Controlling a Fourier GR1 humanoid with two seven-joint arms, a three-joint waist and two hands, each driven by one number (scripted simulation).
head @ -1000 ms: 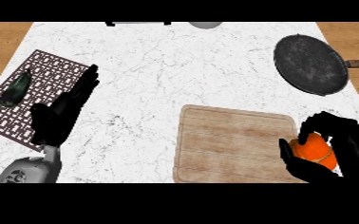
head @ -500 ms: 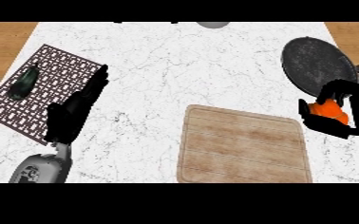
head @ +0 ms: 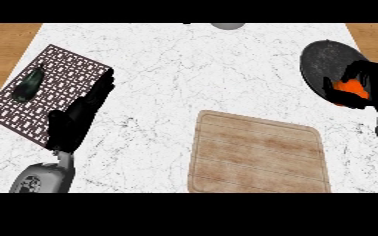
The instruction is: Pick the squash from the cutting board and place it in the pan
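1. Now, the squash [head: 350, 87] is a small patch of bright orange at the far right of your view. It is inside the curled black fingers of the right hand [head: 359, 101], which hide most of it.
2. That right hand is clamped round the squash, with fingers above and below it. It sits over the near right edge of the pan [head: 321, 62], a dark round pan at the counter's right side. You cannot tell from this view whether the squash touches the pan's floor or hangs above it.
3. The wooden cutting board [head: 255, 152] lies lower and to the left of the pan, well apart from the hand. The squash is not on it.
4. Judging progress: the pick looks done and the carry is nearly done. What is left is to set the squash down inside the pan, open the fingers and draw the hand clear.
5. The left hand [head: 74, 122] rests open at the lower left with its fingers straight. Its fingertips overlap the corner of a brown patterned mat [head: 63, 75].
6. A dark green vegetable [head: 29, 85] lies on that mat's left part, far from the task.
7. All of this sits on a white marbled counter [head: 184, 70].
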